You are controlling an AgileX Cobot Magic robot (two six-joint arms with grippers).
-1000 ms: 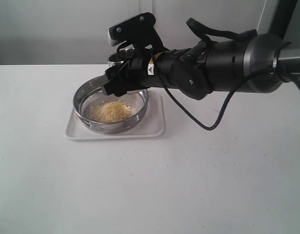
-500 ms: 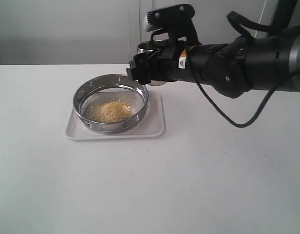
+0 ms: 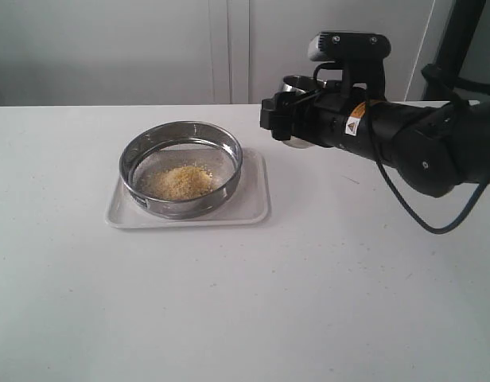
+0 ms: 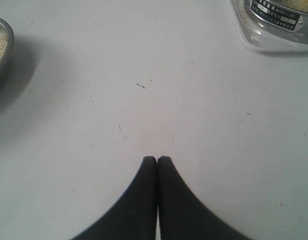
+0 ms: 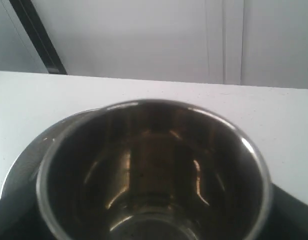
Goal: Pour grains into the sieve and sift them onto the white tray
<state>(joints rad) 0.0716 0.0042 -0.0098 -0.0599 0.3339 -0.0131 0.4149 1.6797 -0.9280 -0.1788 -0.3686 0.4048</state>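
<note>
One white table (image 3: 245, 318) is carrying one white tray (image 3: 254, 208), its long axis running across the exterior view, with one sieve (image 3: 178, 205) sitting on it. The right gripper (image 3: 286, 119) is clamping one empty steel cup (image 3: 295, 84) in the air, just beside the tray; the sieve is lying to its left. One heap of grains (image 3: 180, 181) is resting on the mesh, unsifted. The left gripper (image 4: 157, 161), fingers (image 4: 144, 195) pressed together, is hovering near one second bowl (image 4: 4, 70), seemingly farther off.
</note>
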